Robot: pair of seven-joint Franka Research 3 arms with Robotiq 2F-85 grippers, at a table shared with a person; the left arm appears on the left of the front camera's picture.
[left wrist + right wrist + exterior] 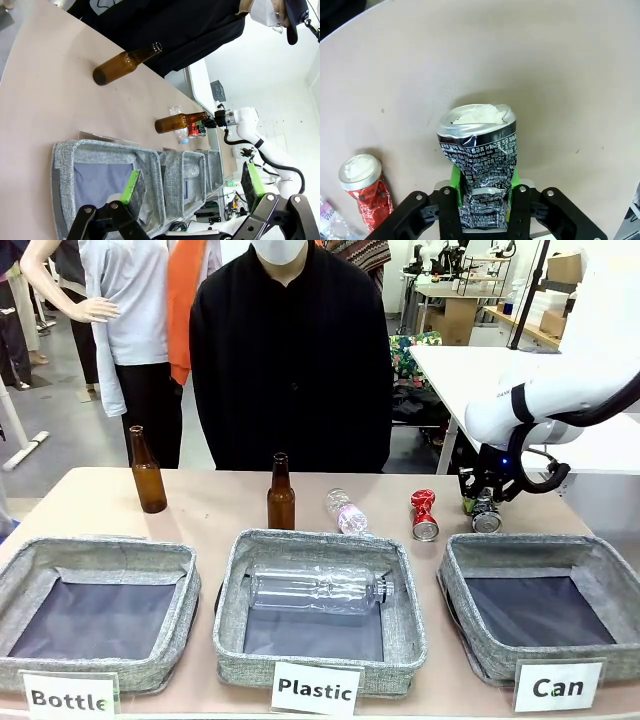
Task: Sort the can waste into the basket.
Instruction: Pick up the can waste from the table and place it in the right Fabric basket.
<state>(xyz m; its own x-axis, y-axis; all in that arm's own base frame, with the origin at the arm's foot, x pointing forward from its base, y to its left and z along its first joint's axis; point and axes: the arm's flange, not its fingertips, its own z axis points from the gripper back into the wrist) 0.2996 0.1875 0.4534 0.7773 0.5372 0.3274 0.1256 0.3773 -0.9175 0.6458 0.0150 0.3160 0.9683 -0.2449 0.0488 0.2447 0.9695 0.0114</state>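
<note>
Closest in, the right wrist view has the right hand [485,200] clamped on the black-and-silver can [479,150]. A finger presses each flank, a green pad [455,175] peeps out behind, and the can's lower end is hidden between the fingers. The can is crushed: its printed wall is creased, and its pale silver end is pinched out of round and is turned up toward the camera. It lies on the bench [560,75]. The red can [365,187], crumpled too, lies apart from it at the lower left.

The left hand [192,182] is held off to the side of the row of bins with its fingers spread wide and nothing between them.

From the front, the basket [455,610] labelled "Can" sits nearest on the robot's right, its dark bottom in plain sight. Both cans lie just beyond its far rim. There the right hand covers most of the black-and-silver can, so only a round silver end shows and the grip itself is hard to make out. Farther left, a small clear bottle [347,512] lies near the brown bottles [281,495]. A person [290,360] stands at the far edge.
</note>
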